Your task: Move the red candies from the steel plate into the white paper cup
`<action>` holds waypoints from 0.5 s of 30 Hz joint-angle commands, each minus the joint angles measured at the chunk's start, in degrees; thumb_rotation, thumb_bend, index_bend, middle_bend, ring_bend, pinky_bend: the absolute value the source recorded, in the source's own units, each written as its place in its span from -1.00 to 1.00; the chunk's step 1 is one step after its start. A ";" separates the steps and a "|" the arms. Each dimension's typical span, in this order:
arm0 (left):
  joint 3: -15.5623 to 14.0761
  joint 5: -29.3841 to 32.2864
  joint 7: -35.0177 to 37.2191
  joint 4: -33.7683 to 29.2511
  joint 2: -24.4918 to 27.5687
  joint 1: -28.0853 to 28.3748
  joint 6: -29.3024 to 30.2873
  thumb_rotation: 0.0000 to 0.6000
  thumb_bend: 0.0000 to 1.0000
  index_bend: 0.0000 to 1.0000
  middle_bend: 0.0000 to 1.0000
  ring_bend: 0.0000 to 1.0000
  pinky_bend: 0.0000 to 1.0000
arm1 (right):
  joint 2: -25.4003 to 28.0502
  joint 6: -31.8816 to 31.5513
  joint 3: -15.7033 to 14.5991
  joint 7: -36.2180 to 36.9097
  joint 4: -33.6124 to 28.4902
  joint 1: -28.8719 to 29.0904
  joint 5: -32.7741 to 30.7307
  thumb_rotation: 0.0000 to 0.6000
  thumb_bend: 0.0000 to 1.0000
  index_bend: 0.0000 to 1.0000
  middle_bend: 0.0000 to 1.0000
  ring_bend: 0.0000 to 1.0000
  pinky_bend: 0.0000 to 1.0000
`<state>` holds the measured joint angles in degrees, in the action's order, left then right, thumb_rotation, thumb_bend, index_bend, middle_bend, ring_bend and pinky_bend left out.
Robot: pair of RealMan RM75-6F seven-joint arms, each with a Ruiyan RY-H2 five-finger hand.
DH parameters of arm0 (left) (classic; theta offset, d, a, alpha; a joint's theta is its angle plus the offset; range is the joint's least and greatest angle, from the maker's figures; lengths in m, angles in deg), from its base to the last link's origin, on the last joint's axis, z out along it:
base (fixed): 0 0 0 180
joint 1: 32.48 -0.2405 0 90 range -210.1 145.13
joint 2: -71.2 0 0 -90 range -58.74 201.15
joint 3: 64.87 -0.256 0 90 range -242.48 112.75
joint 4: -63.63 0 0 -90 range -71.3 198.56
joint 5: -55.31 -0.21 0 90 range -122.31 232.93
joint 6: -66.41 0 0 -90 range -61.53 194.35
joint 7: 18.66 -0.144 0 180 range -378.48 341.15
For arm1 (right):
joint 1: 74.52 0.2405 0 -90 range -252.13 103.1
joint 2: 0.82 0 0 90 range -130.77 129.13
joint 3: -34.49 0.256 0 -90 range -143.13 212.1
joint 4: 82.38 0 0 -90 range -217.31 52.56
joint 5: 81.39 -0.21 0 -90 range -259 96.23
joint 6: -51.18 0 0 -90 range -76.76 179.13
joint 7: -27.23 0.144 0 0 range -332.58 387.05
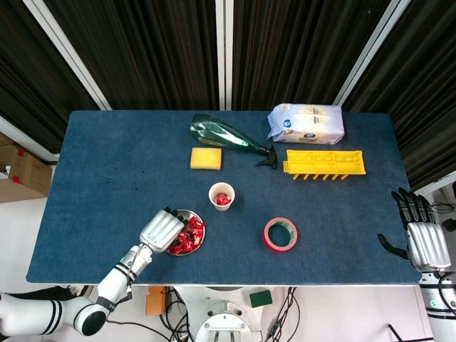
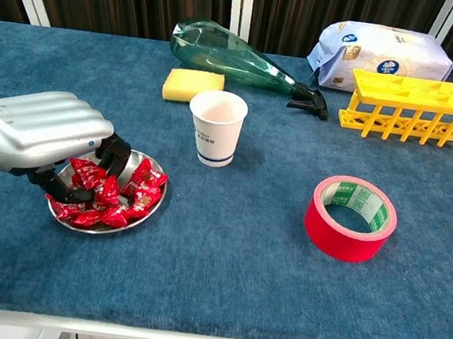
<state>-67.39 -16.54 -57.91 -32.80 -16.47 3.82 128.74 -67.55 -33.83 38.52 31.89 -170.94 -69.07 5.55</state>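
The blue table (image 1: 107,185) fills the middle of the head view, its front edge visible just above the robot's own body. At about one o'clock from the table's centre lies a white bag (image 1: 306,123), its print too small to read, and just in front of it a yellow rack (image 1: 325,162); in the chest view the rack's right end runs out of the frame. At twelve o'clock a green spray bottle (image 1: 226,138) lies on its side, with a yellow sponge (image 1: 205,158) near it. A red tape roll (image 1: 281,234) lies flat at roughly five o'clock. The left hand (image 2: 45,131) hangs over the left half of the steel plate (image 2: 149,207) at seven o'clock, its dark fingers (image 2: 115,156) curled down into the red candies (image 2: 137,192); its shell hides the fingertips, so I cannot tell whether a candy is actually pinched. The white paper cup (image 1: 221,196) stands upright at one o'clock from the plate, apart from it, with something red inside seen only from above. The right hand (image 1: 422,239) sits off the table's right edge, fingers spread, holding nothing, its wrist cut by the frame.
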 commanded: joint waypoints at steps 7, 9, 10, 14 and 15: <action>2.39 -0.26 2.98 -4.03 2.91 0.10 0.23 1.00 -0.25 0.20 0.13 -0.19 -0.12 | 0.04 0.14 0.01 0.08 -0.01 0.06 -0.05 1.00 -0.52 -1.00 -0.97 -1.00 -1.00; 3.26 -0.06 3.27 -5.61 4.16 0.32 0.30 1.00 -0.25 0.20 0.13 -0.19 -0.12 | 0.04 0.18 0.00 0.07 -0.03 0.08 -0.05 1.00 -0.52 -1.00 -0.97 -1.00 -1.00; 3.65 0.17 3.38 -6.33 4.69 0.46 0.23 1.00 -0.25 0.20 0.13 -0.19 -0.12 | 0.04 0.20 0.00 0.06 -0.03 0.08 -0.05 1.00 -0.52 -1.00 -0.97 -1.00 -1.00; 5.42 1.23 3.23 -9.13 6.71 1.29 -0.12 1.00 -0.25 0.20 0.13 -0.19 -0.12 | 0.01 0.14 0.01 0.03 -0.05 0.08 -0.03 1.00 -0.52 -1.00 -0.97 -1.00 -1.00; 6.00 1.68 3.11 -9.91 7.14 1.65 -0.32 1.00 -0.25 0.20 0.13 -0.19 -0.12 | -0.02 0.11 0.01 -0.02 -0.02 0.07 -0.02 1.00 -0.52 -1.00 -0.97 -1.00 -1.00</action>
<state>-62.21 -15.50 -54.69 -41.76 -10.09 4.93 128.68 -67.57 -33.72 38.54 31.88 -170.97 -69.01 5.53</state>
